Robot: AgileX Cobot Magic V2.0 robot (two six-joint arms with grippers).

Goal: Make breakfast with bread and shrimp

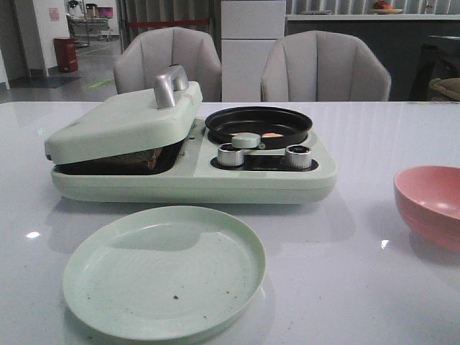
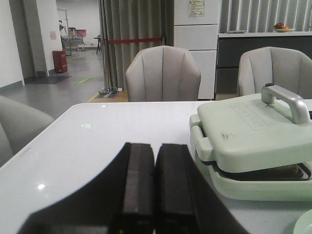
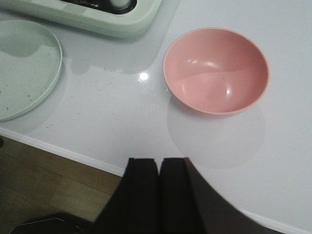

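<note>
Bread (image 1: 140, 159) toasting under the propped lid (image 1: 122, 118) may scorch while my left gripper (image 2: 155, 187) and right gripper (image 3: 160, 187) sit closed, empty, away.

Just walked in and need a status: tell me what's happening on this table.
Nothing is being handled. The left claw and right claw are both shut and empty, away from the food. On the breakfast maker, toasted bread sits under the tilted lid, and shrimp lie in the pan. The green plate and pink bowl hold no food.
</note>
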